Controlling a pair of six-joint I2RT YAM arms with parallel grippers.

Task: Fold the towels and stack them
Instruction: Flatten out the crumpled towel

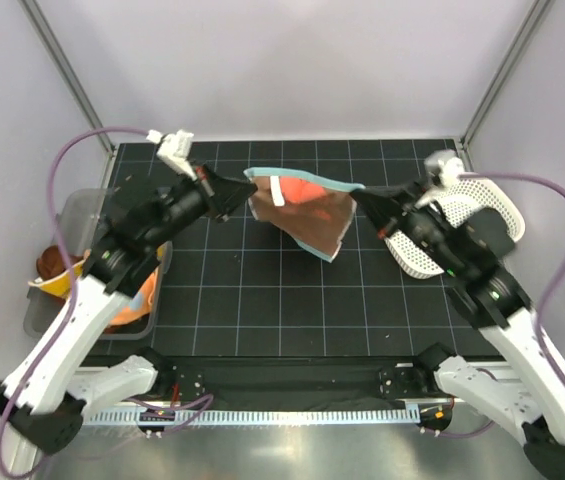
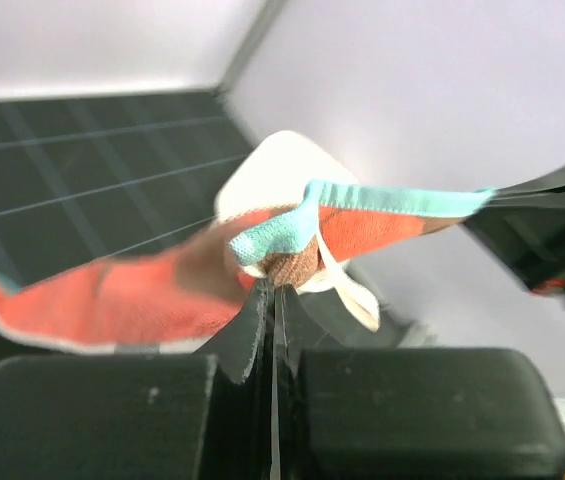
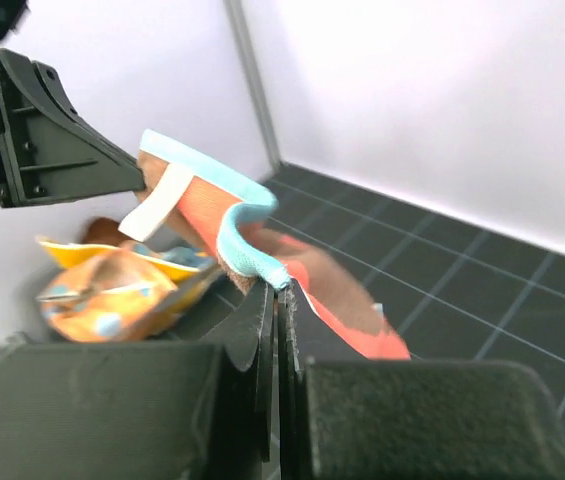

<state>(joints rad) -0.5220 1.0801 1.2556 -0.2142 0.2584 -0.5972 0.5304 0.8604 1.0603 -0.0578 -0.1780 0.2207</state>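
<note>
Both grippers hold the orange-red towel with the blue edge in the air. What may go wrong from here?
1. The left gripper and right gripper each pinch only a small bit of edge of the orange-red towel with light blue trim; it may slip if the arms pull apart.
2. The right arm sits close to the white perforated plastic basket and may push it.

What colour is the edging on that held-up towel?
Teal edging on the towel; left wrist view shows it best.
</note>
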